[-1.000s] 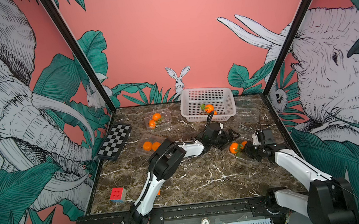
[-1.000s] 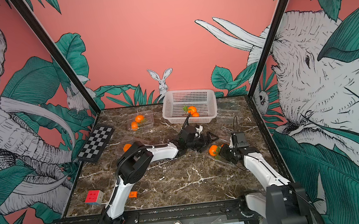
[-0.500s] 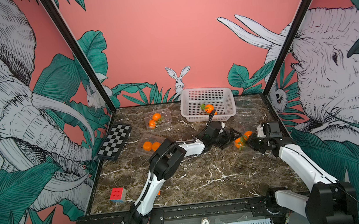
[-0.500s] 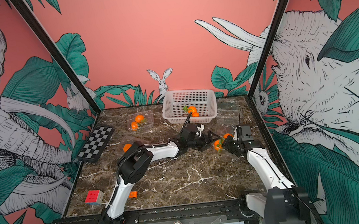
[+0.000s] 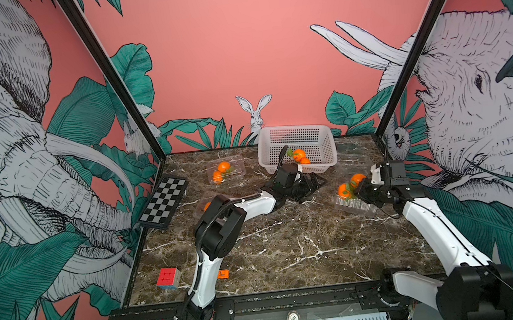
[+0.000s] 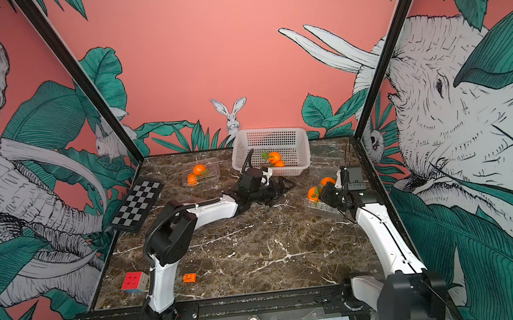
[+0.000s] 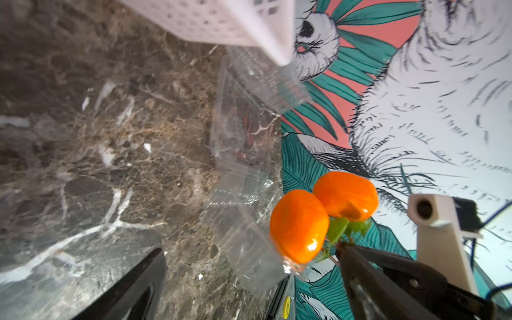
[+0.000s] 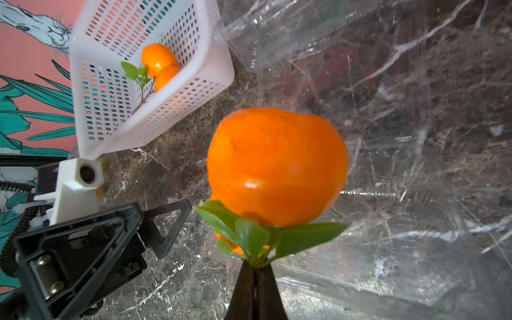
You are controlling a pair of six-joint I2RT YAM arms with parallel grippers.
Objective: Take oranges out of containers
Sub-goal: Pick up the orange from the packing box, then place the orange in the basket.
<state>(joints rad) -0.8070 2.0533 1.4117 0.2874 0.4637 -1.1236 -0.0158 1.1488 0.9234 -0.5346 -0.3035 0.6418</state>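
Oranges (image 8: 277, 166) hang just past my right claw (image 8: 256, 267), which is pinched tight on their thin leafy stem (image 8: 250, 241). They look light and slick. I think the stem could snap, so I go slow. The box (image 5: 352, 204) lies just below them. My left claw (image 5: 313, 182) is spread wide, with nothing in it.

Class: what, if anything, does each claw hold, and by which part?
The right claw pinches the two oranges by their leafy stem; the left claw is open and holds nothing.
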